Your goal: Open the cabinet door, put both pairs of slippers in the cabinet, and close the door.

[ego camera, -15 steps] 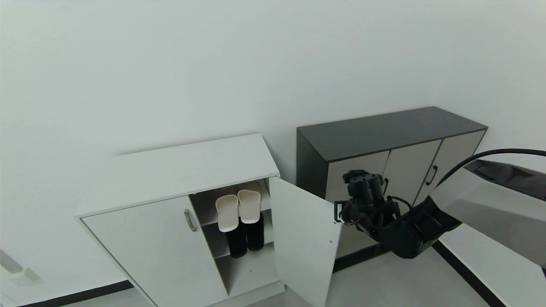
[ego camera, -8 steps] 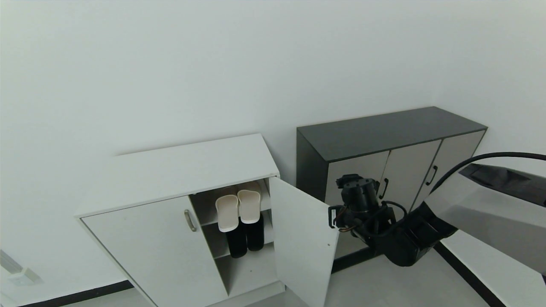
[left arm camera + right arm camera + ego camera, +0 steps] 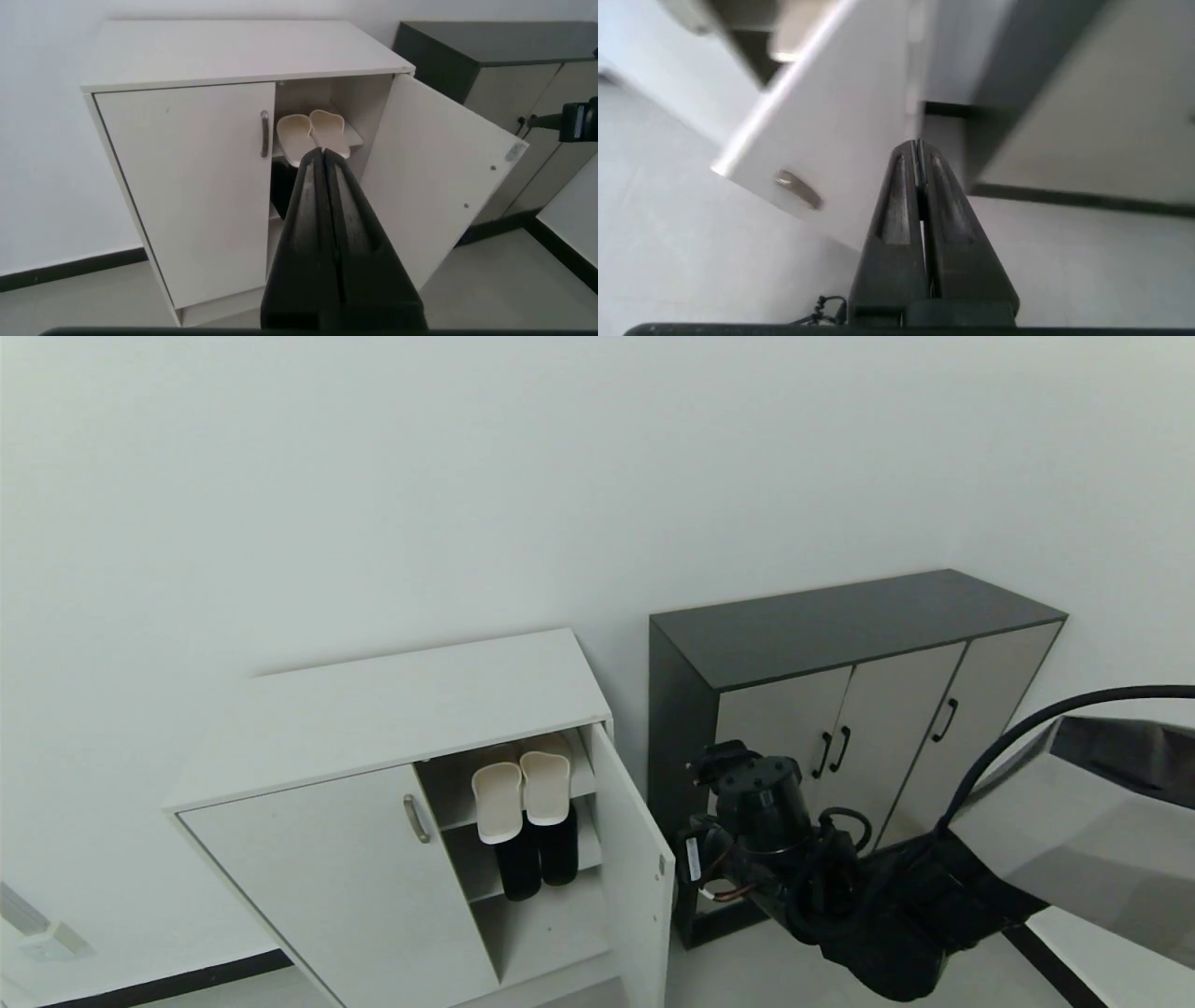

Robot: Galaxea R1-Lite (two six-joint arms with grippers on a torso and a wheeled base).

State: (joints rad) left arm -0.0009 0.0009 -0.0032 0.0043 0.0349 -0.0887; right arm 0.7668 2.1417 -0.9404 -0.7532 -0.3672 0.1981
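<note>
2 pairs sit inside the cabinet (image 3: pixel 401 709) in the head view, cream slippers (image 3: pixel 521 795) above black slippers (image 3: pixel 539 868), the door (image 3: pixel 635 859) half open. Left wrist view: the left gripper (image 3: pixel 322 159), fingers pressed together, faces the opening. Right wrist view: the right gripper (image 3: pixel 920 154), fingers closed, is by the door's outer face.

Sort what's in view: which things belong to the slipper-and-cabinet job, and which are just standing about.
Job:
white cabinet
its open door
cream slippers, inside
black slippers, on the shelf below
right gripper, jaws shut, at the door's outer face
left gripper, jaws shut, facing the cabinet

Standing about:
dark cabinet, doors closed
</note>
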